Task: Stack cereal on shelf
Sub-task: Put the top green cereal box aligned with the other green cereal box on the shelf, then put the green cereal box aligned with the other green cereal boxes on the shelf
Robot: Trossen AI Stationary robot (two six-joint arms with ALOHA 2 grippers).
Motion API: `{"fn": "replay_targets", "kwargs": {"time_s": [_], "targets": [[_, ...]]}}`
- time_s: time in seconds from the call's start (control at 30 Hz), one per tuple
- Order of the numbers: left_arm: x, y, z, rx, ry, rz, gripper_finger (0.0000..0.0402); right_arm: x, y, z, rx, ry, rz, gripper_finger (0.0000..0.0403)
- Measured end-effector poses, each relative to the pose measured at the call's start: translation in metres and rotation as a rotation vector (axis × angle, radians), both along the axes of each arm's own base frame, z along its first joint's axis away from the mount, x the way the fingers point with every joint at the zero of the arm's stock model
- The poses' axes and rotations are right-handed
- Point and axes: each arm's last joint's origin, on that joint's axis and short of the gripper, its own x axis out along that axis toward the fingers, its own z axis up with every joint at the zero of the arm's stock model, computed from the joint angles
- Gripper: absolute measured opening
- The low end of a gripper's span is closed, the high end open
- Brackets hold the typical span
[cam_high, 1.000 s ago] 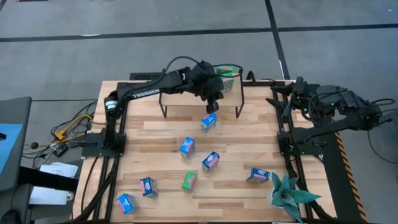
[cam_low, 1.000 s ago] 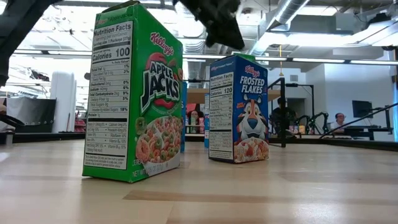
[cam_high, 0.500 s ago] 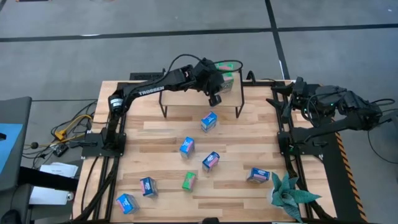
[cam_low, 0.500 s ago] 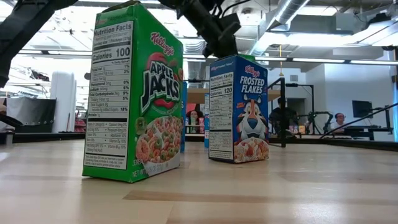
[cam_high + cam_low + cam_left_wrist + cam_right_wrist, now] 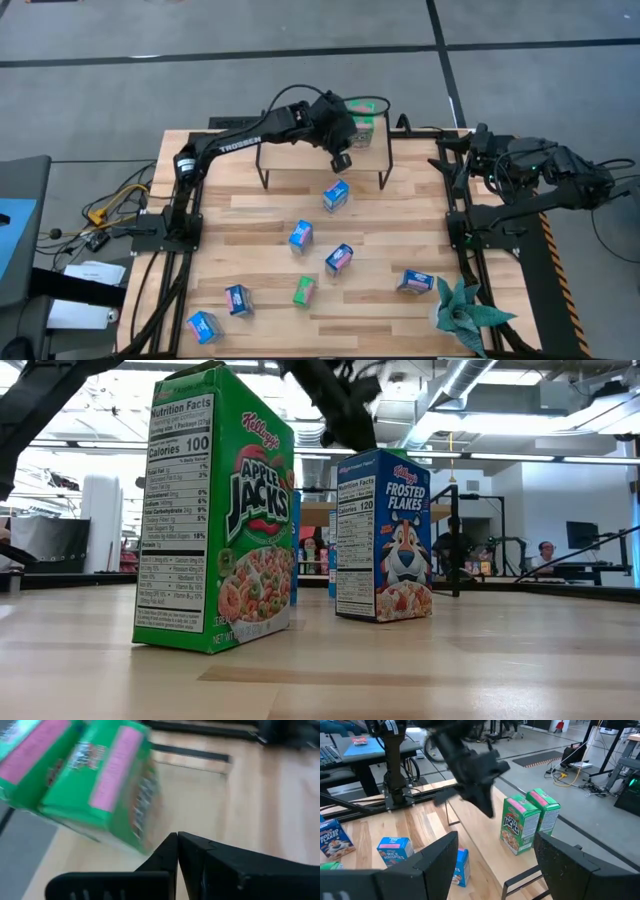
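Note:
Two green cereal boxes (image 5: 362, 130) stand side by side on the far right part of the shelf (image 5: 300, 157), a light board on thin black legs; they also show in the left wrist view (image 5: 95, 775) and the right wrist view (image 5: 527, 820). Several more boxes stand scattered on the table, among them a blue one (image 5: 336, 194) just before the shelf, a green Apple Jacks box (image 5: 215, 510) and a blue Frosted Flakes box (image 5: 385, 535). My left gripper (image 5: 341, 160) (image 5: 177, 840) hangs shut over the shelf's near edge, beside the green boxes, holding nothing. My right gripper (image 5: 495, 865) waits open at the table's right edge.
A teal spiky plant (image 5: 465, 315) stands at the table's near right corner. The right arm's frame (image 5: 470, 210) runs along the right edge. Bare wood lies left of the boxes (image 5: 230, 230). People sit far off in the room (image 5: 545, 555).
My left gripper has stayed shut and drawn back a little over the shelf's near edge toward the far edge, near the green boxes. The boxes have not moved.

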Motion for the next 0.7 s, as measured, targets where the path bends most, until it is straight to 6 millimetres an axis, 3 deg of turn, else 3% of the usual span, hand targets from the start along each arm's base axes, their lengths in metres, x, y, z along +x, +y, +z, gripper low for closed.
{"fn": "replay_targets", "kwargs": {"time_s": [0.13, 0.27, 0.47, 0.6, 0.7], "targets": [[-0.02, -0.023, 0.032, -0.058, 0.12, -0.094, 0.0021, 0.0, 0.0, 0.0, -0.001, 0.0, 0.0, 0.0286], [-0.05, -0.057, 0.052, -0.175, 0.238, -0.133, 0.0087, 0.0, 0.0, 0.0, -0.002, 0.001, 0.001, 0.0286], [-0.091, -0.124, 0.058, -0.472, 0.424, -0.173, 0.0226, 0.0, 0.0, 0.0, -0.013, 0.007, 0.006, 0.0286], [-0.094, -0.167, 0.056, -0.427, 0.452, -0.074, 0.0296, 0.0, 0.0, 0.0, -0.017, 0.01, 0.008, 0.0286], [-0.094, -0.194, 0.056, -0.377, 0.421, 0.034, 0.0327, 0.0, 0.0, 0.0, -0.021, 0.013, 0.01, 0.0286]]}}
